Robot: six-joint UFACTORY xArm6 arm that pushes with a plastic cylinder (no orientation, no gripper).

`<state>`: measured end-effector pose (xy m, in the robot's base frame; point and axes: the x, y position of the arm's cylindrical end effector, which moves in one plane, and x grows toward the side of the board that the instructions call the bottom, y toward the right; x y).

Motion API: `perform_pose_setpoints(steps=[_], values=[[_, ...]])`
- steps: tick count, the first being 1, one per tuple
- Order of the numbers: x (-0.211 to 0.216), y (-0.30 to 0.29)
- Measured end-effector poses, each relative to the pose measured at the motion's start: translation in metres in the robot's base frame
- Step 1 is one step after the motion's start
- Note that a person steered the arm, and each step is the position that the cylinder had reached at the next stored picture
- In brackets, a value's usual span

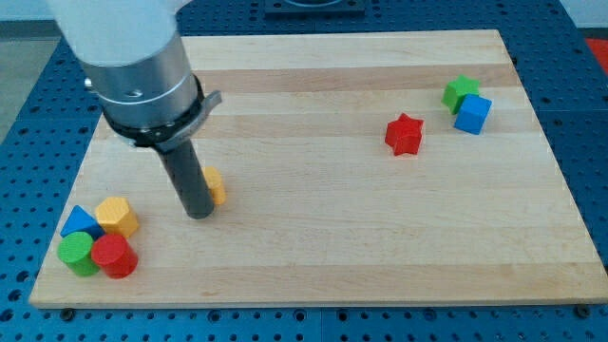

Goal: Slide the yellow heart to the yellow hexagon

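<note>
Tip (199, 215) of the rod sits touching the yellow heart (215, 185), mostly hidden behind it; no end effector jaws, just a bare rod. Yellow hexagon (117, 217) lies near, toward the view's left. Better: circle to the heart's right side, push left, slowly.

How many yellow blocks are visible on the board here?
2. The yellow hexagon sits in the cluster at the view's lower left; the yellow heart, mostly hidden, lies right of my tip.

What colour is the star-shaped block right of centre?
Red. The red star shows clearly in the camera view, apart from the other blocks.
</note>
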<state>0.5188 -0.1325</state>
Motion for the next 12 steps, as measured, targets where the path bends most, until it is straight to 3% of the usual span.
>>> perform_pose_setpoints(steps=[3,5,6,8,12], values=[[-0.043,0.018],[-0.050,0.070],[-0.063,0.056],[-0.063,-0.043],[-0.135,-0.056]])
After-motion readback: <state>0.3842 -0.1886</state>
